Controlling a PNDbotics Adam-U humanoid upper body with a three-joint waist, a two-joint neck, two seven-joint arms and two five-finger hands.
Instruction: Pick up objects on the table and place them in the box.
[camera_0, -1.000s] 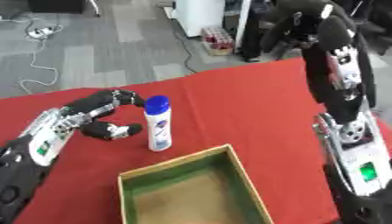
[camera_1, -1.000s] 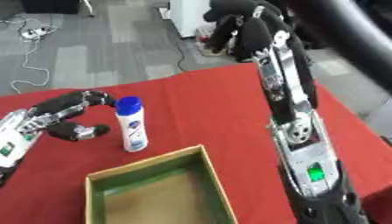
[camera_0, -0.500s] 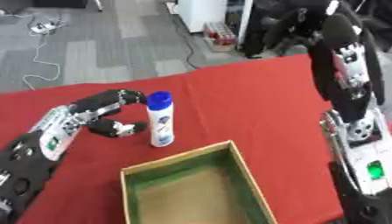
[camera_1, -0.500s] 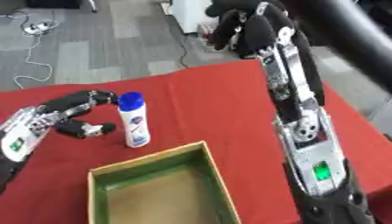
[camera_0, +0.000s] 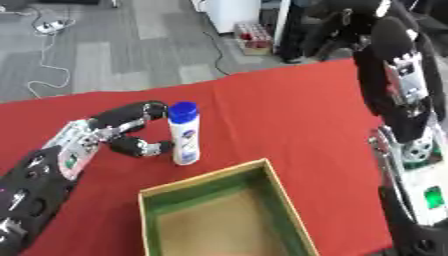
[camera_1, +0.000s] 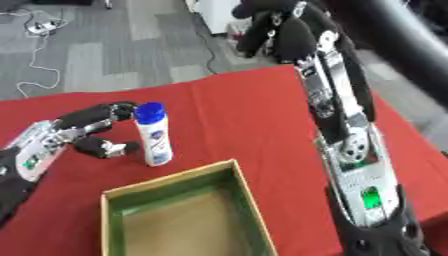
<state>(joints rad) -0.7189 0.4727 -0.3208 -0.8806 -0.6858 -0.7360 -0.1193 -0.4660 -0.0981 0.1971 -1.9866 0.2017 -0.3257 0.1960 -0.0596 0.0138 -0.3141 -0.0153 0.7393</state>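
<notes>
Left hand (camera_0: 114, 135) closer to bottle (camera_0: 184, 134), bottle upright, cap up

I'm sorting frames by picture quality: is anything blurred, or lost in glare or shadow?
Left eye view: soft all over, the bottle label unreadable, the left hand smeared at its edges. Right eye view: the raised right hand's black fingers are dark and lack detail; the box and red cloth are evenly lit, without glare.

White bottle (camera_0: 185, 141) with blue cap, red table cloth (camera_0: 280, 110), green-lined tan box (camera_0: 223, 215), black hands.
</notes>
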